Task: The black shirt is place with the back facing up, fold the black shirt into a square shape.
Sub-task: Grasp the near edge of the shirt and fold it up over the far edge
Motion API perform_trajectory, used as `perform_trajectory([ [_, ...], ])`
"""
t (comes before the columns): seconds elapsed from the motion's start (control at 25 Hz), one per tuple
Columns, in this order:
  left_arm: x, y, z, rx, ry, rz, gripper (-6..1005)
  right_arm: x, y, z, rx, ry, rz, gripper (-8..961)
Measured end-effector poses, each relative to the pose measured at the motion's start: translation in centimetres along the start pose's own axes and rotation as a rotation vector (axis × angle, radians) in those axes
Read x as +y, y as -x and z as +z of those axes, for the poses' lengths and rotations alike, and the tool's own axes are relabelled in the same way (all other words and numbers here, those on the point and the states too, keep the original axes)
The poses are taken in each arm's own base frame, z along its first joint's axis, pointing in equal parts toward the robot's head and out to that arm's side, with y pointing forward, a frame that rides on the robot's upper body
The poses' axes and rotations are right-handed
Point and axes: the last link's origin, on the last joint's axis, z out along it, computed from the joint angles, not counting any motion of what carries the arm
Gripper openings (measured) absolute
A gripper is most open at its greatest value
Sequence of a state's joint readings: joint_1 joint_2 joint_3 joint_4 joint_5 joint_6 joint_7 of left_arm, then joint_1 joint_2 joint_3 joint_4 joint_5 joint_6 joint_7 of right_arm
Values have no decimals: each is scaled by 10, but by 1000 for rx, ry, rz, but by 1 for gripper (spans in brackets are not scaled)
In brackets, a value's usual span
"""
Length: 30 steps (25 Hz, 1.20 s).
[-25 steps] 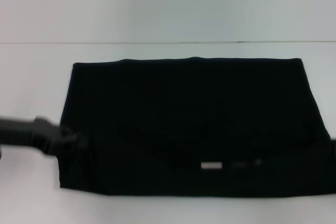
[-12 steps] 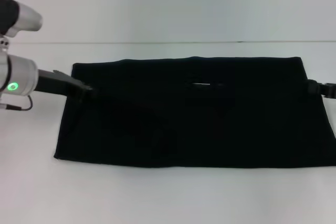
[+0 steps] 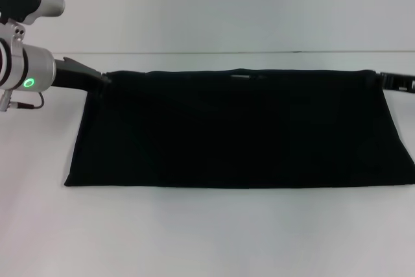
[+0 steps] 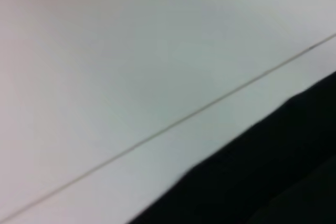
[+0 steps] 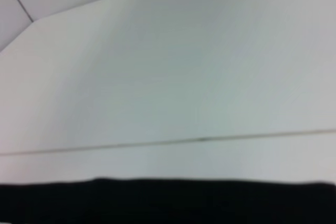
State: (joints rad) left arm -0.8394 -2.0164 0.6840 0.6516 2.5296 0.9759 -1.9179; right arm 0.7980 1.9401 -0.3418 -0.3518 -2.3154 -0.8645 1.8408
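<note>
The black shirt [image 3: 240, 128] lay spread flat on the white table [image 3: 207, 231] as a wide folded band. The left gripper [image 3: 104, 80] sat at the shirt's far left corner and the right gripper [image 3: 379, 77] at its far right corner. Each seemed pinched on the cloth edge, though I could not tell from where I stood.
</note>
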Motion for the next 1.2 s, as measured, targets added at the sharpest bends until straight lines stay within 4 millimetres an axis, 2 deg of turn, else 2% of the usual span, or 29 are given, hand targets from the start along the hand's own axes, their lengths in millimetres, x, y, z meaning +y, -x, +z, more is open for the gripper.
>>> perform_trajectory([
  [0.48,-9,-16,0,32,-69,18,30,11,48,12,-67,-59,-59,27],
  [0.68,-11,-17,1,41,-91,15,58,12,52,17,-67,-95,-87,27],
  [1.2,-6,-18,9,42,-94,5,132,13,46,21,-58,-119,-93,87],
])
